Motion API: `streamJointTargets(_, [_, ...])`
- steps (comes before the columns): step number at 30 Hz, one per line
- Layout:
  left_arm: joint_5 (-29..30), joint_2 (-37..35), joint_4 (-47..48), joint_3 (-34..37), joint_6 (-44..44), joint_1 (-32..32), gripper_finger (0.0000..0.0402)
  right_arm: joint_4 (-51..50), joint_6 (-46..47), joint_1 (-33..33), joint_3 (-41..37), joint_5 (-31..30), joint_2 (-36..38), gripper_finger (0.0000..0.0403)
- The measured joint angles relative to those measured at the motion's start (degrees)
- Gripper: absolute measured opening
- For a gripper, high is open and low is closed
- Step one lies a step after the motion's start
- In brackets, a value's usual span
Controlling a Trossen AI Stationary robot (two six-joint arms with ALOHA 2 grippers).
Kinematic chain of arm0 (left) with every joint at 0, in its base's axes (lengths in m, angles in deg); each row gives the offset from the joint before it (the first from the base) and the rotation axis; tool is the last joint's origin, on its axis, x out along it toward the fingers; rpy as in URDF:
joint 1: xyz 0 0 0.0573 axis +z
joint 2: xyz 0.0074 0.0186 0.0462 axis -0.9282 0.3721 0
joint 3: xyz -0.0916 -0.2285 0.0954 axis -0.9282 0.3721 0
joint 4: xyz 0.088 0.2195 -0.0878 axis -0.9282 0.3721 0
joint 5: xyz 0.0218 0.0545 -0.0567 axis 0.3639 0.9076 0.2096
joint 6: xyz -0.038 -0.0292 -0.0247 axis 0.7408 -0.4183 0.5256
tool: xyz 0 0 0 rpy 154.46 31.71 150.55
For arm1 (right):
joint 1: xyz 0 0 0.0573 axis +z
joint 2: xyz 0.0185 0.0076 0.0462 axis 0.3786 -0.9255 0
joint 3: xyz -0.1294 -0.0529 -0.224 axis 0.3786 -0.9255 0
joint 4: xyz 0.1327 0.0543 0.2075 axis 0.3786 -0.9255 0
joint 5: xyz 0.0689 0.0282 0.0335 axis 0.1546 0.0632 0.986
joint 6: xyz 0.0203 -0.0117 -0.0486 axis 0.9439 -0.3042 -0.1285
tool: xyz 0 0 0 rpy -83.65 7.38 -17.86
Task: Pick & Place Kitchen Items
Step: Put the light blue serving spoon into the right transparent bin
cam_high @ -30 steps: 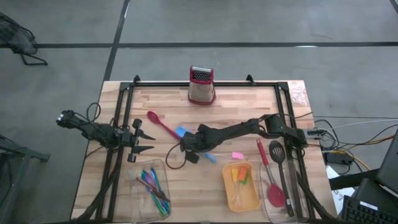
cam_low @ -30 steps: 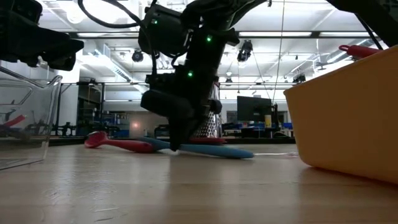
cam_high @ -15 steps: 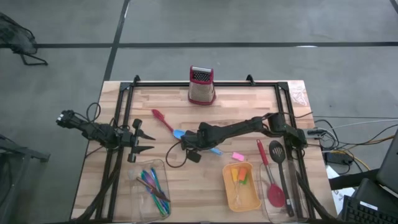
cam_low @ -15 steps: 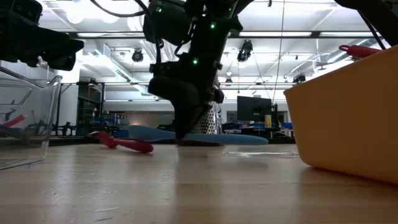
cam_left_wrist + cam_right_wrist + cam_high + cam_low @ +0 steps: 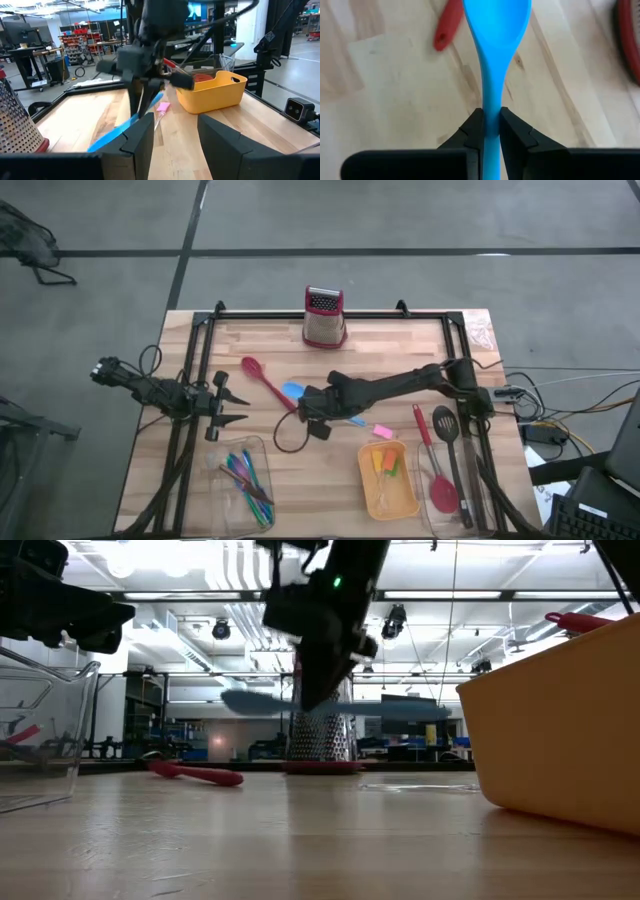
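My right gripper (image 5: pixel 318 406) is shut on a blue spoon (image 5: pixel 294 391) above the table's middle; the spoon also shows in the low view (image 5: pixel 255 702) and in the right wrist view (image 5: pixel 496 20). A red spoon (image 5: pixel 262 378) lies flat on the table just left of it. My left gripper (image 5: pixel 236 407) is open and empty at the table's left side, fingers pointing right. A small pink piece (image 5: pixel 381 430) lies on the table right of the blue spoon. My right gripper pinches the blue spoon's handle (image 5: pixel 490 107) between its two fingers (image 5: pixel 472 131), a little behind the bowl. The fingers come from above and lie across the handle. The spoon is lifted clear of the table and is about level.
A metal grater with a red top (image 5: pixel 324 317) stands at the far edge. A clear tray (image 5: pixel 228 456) with thin sticks is near left. An orange tray (image 5: pixel 405 498) with small pieces is near right. Beside it, another tray (image 5: pixel 428 520) holds red and black utensils.
My right gripper has risen and gone a little toward the table's right edge, lifting the blue spoon off the table; the spoon now hangs level and clear. The red spoon beside it has shifted a little on the table.
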Motion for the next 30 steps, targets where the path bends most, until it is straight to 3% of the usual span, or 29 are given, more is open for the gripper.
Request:
streamJointTargets(11, [0.0, 0.0, 0.0, 0.0, 0.0, 0.0, 0.0158, -7.0, 8.5, 7.0, -1.4, -7.7, 11.0, 0.0034])
streamJointTargets(20, [0.0, 0.0, 0.0, 0.0, 0.0, 0.0, 0.0159, -18.7, 26.2, 19.1, -2.5, -17.6, 19.2, 0.0034])
streamJointTargets(30, [0.0, 0.0, 0.0, 0.0, 0.0, 0.0, 0.0158, -24.9, 48.5, 36.1, -6.6, -25.9, 19.5, 0.0034])
